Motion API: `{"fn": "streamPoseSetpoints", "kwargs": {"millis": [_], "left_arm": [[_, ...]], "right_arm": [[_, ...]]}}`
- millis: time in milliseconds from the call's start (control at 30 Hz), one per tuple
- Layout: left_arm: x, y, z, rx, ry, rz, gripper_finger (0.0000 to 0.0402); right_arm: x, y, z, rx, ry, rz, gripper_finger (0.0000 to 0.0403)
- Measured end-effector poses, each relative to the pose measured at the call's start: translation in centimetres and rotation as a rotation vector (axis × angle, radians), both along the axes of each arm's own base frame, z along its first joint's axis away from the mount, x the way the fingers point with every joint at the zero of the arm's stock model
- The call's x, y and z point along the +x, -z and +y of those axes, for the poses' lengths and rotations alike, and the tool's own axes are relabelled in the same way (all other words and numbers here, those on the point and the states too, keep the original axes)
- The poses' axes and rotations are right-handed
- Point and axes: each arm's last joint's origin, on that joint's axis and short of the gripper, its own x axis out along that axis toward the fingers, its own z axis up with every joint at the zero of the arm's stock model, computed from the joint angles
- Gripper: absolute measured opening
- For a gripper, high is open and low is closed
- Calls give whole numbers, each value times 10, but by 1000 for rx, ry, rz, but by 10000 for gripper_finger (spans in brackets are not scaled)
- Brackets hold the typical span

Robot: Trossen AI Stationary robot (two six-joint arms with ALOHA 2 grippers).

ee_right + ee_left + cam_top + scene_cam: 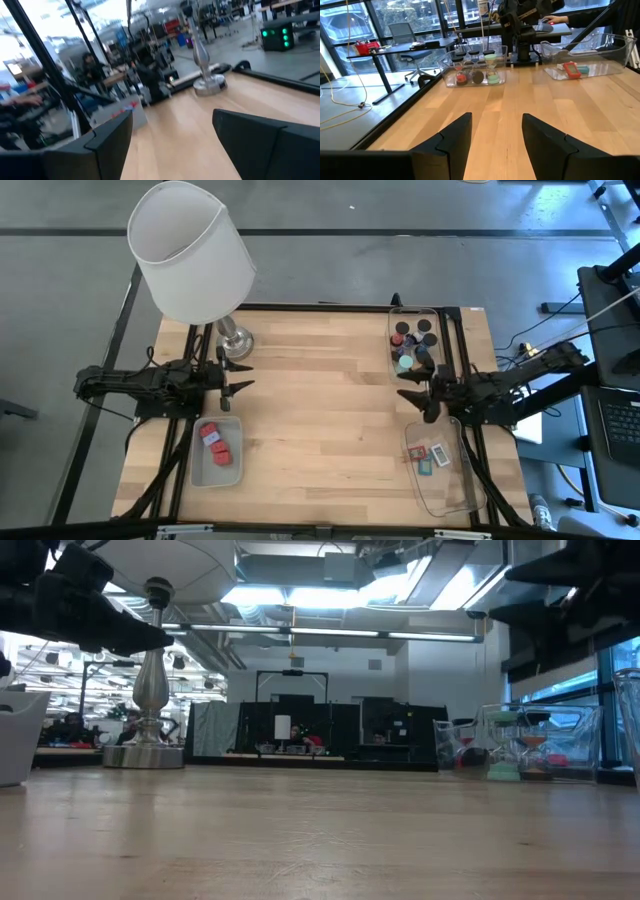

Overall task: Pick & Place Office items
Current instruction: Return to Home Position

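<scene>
Dark cylinders (412, 332) and one teal cylinder (405, 363) lie in a clear tray (396, 315) at the far right. Red blocks (214, 442) rest in a frosted tray (200, 475) at the near left. Flat teal and red-edged pieces (430, 455) lie in a clear tray (455, 498) at the near right. My left gripper (238, 376) (496, 120) hovers open at the table's left, just beyond the frosted tray. My right gripper (412, 392) (172, 117) hovers open at the right, between the two clear trays. Nothing sits between either pair of fingers.
A big lamp with a white shade (190, 250) stands on its metal base (236, 340) at the far left corner, close to my left gripper. Bare wood (320, 410) stretches across the table's middle. A person's hand (555, 20) shows beyond the table's right side.
</scene>
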Motion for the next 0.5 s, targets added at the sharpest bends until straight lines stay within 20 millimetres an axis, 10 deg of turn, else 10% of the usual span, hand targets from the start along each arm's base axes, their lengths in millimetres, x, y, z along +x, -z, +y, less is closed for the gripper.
{"fn": "streamPoseSetpoints", "kwargs": {"millis": [500], "left_arm": [[0,0,0,0,0,0,168]], "right_arm": [[-17,34,-8,-46,6,107,279]]}}
